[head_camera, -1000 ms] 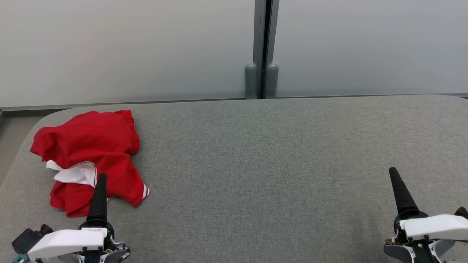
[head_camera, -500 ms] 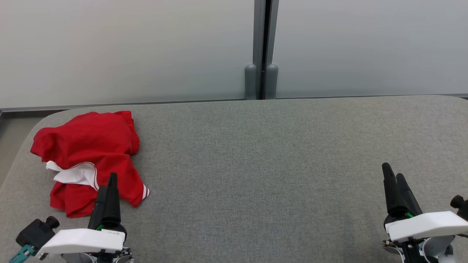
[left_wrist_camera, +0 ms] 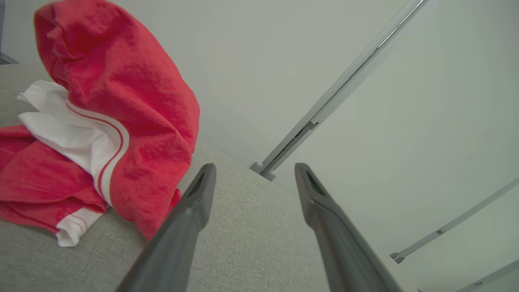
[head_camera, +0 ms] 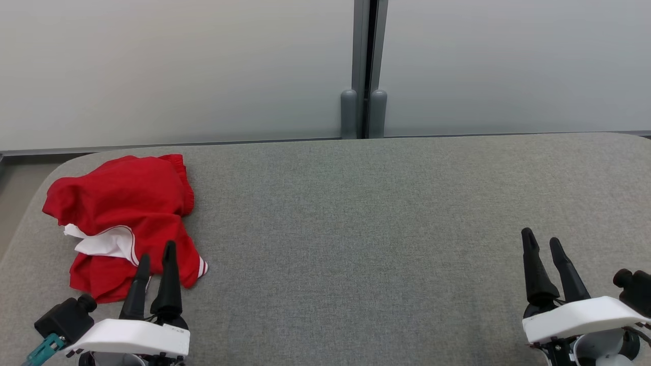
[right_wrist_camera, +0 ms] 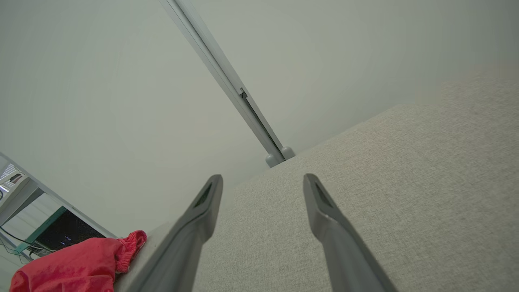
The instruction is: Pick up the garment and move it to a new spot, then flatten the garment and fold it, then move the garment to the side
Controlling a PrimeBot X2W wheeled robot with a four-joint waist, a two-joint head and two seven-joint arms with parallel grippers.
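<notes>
A crumpled red garment [head_camera: 122, 213] with white lining and white stripes lies bunched at the far left of the grey table [head_camera: 356, 229]. My left gripper [head_camera: 156, 253] stands open at the lower left, its tips just over the garment's near edge, nothing held. In the left wrist view the garment [left_wrist_camera: 113, 105] sits left of and beyond the open fingers [left_wrist_camera: 198, 194]. My right gripper [head_camera: 541, 241] is open at the lower right, far from the cloth, above bare table. The right wrist view shows the garment [right_wrist_camera: 73, 269] small at the lower left.
A pale wall with a vertical grey post [head_camera: 363, 68] runs behind the table. The table's rounded left corner [head_camera: 46, 178] lies close to the garment. Wide bare grey surface spans the middle and right.
Both grippers have turned about their wrists and now show two spread fingers each instead of a single edge-on finger. The garment has not moved.
</notes>
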